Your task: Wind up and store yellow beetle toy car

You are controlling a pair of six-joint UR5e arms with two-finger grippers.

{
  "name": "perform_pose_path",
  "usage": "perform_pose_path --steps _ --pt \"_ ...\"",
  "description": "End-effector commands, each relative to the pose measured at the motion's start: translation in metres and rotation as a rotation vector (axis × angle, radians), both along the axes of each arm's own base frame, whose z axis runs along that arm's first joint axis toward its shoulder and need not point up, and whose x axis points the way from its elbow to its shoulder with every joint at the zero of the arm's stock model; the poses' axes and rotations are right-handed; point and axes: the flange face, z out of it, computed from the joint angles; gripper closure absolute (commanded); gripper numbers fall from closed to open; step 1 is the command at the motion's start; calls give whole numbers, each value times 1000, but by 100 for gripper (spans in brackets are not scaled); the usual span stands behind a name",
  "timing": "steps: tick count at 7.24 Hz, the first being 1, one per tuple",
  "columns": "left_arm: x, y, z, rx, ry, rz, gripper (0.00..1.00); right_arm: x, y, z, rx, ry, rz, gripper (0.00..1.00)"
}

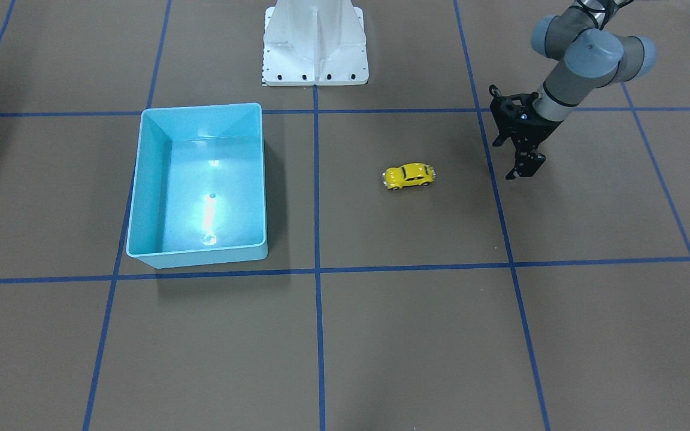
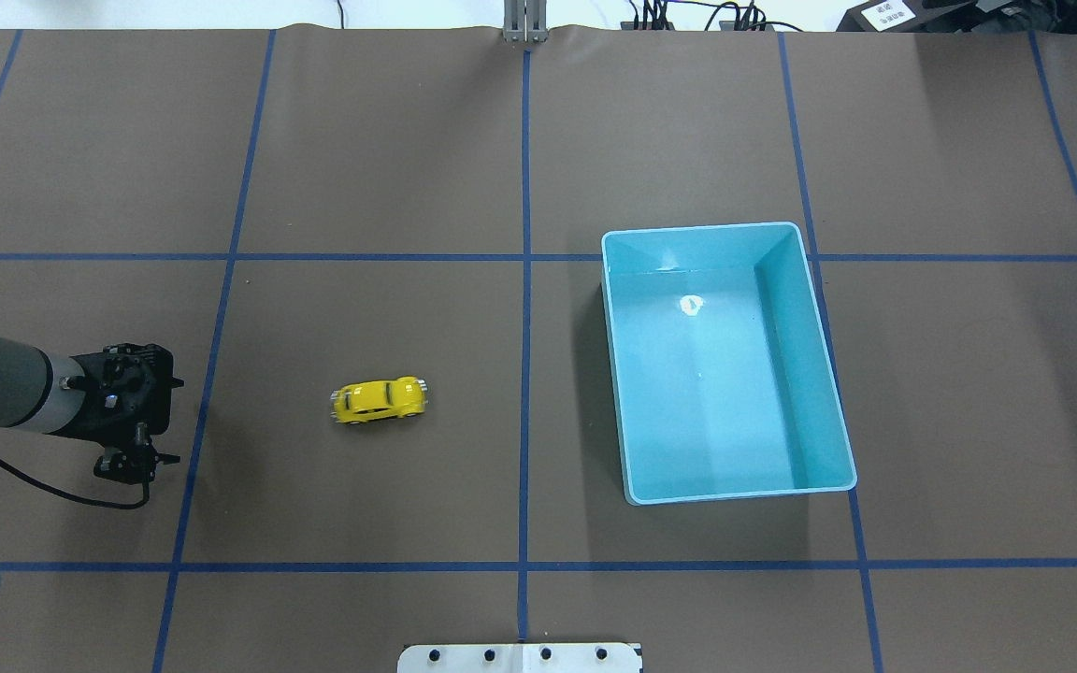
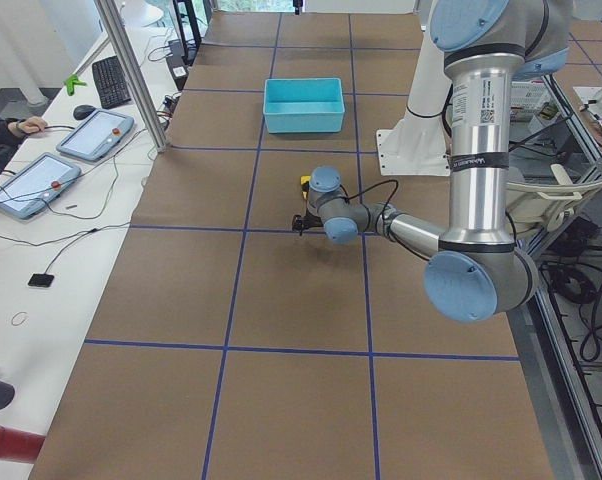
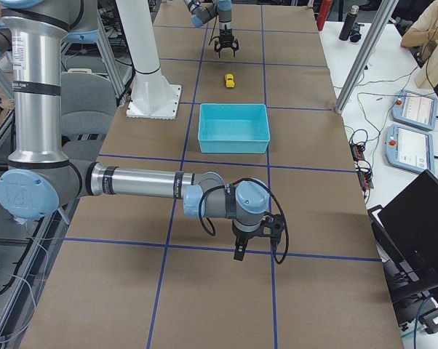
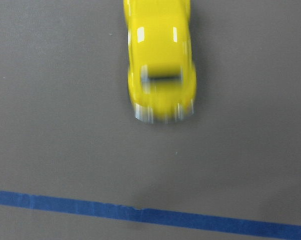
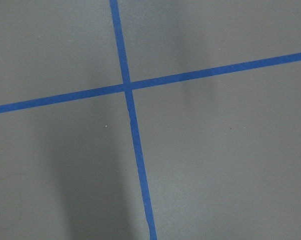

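While the front-facing camera looks steeply down on the table [image 1: 411,335], we see the yellow beetle toy car [image 1: 409,175] on its wheels at 3 o'clock from the blue bin [image 1: 201,108]. The two are well apart, with one blue tape line [image 1: 316,191] between them. The left gripper [image 1: 510,158] hangs at 3 o'clock of the car, apart from it, its fingers spread wide around nothing. The white robot base [image 1: 315,48] stands at 12 o'clock, against the view's top edge.

From overhead, the car [image 2: 379,400] lies at 3 o'clock of the left gripper [image 2: 135,465] and 9 o'clock of the bin [image 2: 697,228]. Brown table shows on every side of it. Its rounded body is glossy yellow, with dark windows and silver hubs, and its length runs along the 9-to-3 line.

In the left side view, the left gripper [image 3: 299,222] is low over the table. Only a sliver of the car [image 3: 306,181] peeks out at 12 o'clock behind the wrist. The bin [image 3: 303,105] sits farther on at 12 o'clock.

In the right side view, the right gripper [image 4: 254,247] hangs at 6 o'clock of the bin [image 4: 233,120], well apart from it. Its fingers stand wide open. The car [image 4: 230,80] lies at 12 o'clock of the bin, and the left gripper [image 4: 226,49] is beyond it.

The left wrist camera shows the car [image 5: 160,65], blurred, at 12 o'clock, with a tape line crossing at 6 o'clock.

The right wrist camera shows only brown table and two tape lines crossing.
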Motion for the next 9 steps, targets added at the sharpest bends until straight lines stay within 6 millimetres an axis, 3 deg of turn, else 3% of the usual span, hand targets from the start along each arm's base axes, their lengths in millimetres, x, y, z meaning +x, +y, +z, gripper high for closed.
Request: perform_pose_path --steps 1,5,7,9 --pt "-17 -14 4 -21 6 -24 1 0 0 0 0 0 0 0" --pt "-50 -23 26 -66 41 -30 1 0 0 -1 2 0 0 0" --pt "-60 -33 16 -137 77 -48 1 -1 -4 -9 26 -2 -5 0" --pt "-64 -49 2 -318 98 -187 0 -4 -8 -19 103 -47 -9 0"
